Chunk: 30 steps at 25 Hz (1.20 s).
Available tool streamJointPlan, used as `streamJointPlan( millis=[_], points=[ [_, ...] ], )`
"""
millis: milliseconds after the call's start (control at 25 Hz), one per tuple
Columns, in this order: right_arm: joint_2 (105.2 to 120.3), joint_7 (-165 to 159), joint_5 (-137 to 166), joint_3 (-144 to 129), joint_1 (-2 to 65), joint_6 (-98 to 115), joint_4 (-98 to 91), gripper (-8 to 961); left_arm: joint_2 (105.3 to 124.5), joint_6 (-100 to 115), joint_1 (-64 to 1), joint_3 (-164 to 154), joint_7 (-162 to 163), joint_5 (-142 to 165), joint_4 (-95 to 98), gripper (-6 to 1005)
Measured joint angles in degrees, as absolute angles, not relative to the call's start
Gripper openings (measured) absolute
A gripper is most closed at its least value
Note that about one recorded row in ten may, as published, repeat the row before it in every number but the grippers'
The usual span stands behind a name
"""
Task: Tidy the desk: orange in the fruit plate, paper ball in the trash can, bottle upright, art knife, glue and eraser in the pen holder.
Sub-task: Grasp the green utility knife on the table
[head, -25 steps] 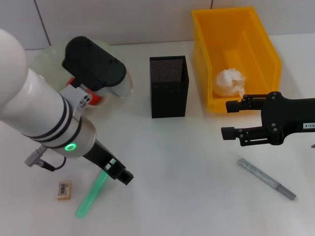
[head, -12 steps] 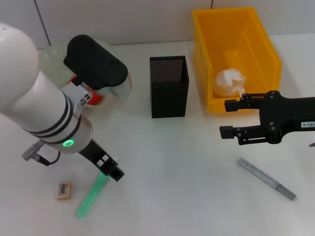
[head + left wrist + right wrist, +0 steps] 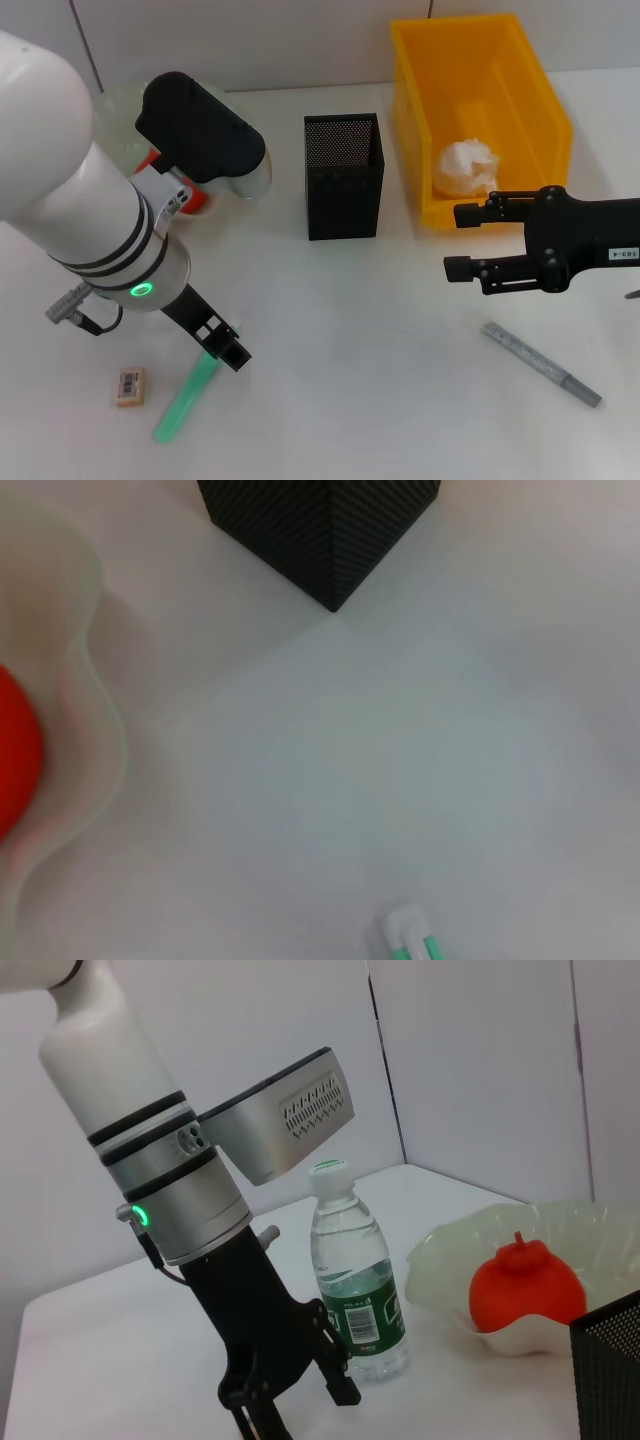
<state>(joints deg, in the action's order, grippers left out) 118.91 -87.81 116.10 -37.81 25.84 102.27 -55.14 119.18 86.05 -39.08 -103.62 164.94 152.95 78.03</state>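
My left gripper [image 3: 225, 347] hangs low over the near left part of the worktop [image 3: 360, 330], just above the far end of the green glue stick [image 3: 185, 398], which lies flat there. From the head view my fingers look a little spread with nothing between them, and the right wrist view shows the same gripper [image 3: 300, 1385] from the side, fingers pointing down and apart. My own left wrist camera shows none of my fingers, only the white cap end of the glue stick [image 3: 408, 935], a corner of the black pen holder [image 3: 325, 530] and the edge of the fruit plate [image 3: 95, 730] with the orange [image 3: 15, 750] in it.

The eraser [image 3: 130, 386] lies just left of the glue stick, not touching it. The pen holder [image 3: 343, 176] stands upright in the middle, far from me. In the head view my left arm hides most of the fruit plate [image 3: 115, 105] and the bottle behind it; only the right wrist view shows the bottle [image 3: 350, 1280] clearly, standing upright with its cap on, beside the plate [image 3: 520, 1260] that holds the orange [image 3: 527, 1285].

My right gripper [image 3: 460, 240] hovers on the right, fingers spread and empty, just in front of the yellow trash can [image 3: 480, 110]. The paper ball [image 3: 468, 167] lies inside it. The grey art knife [image 3: 540, 362] lies flat on the worktop, near and right of this gripper.
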Motion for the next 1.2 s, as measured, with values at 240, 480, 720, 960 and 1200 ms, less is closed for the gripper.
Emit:
streamJointPlan(
  millis=[240, 480, 720, 960, 1200],
  points=[
    [118.91, -87.32, 116.09, -37.87, 25.94, 102.02, -54.77, 764, 119.18, 85.7, -39.11, -103.79, 164.97, 152.71, 77.46, 786],
    [118.88, -87.13, 116.1, -37.88, 26.31, 102.01, -53.81, 763, 119.18, 85.61, -39.29, -103.8, 164.97, 152.61, 76.46, 772],
    [118.84, -87.1, 116.1, -37.88, 26.37, 102.02, -53.79, 763, 119.18, 85.14, -39.81, -103.8, 164.97, 152.57, 75.62, 757],
    [118.83, -87.1, 116.1, -37.75, 26.37, 102.03, -53.79, 763, 119.18, 84.66, -40.39, -104.11, 165.03, 152.5, 75.58, 743],
    [118.82, -87.09, 116.1, -37.71, 26.39, 101.91, -53.75, 763, 119.18, 84.69, -41.27, -104.43, 165.05, 152.48, 74.33, 729]
  ],
)
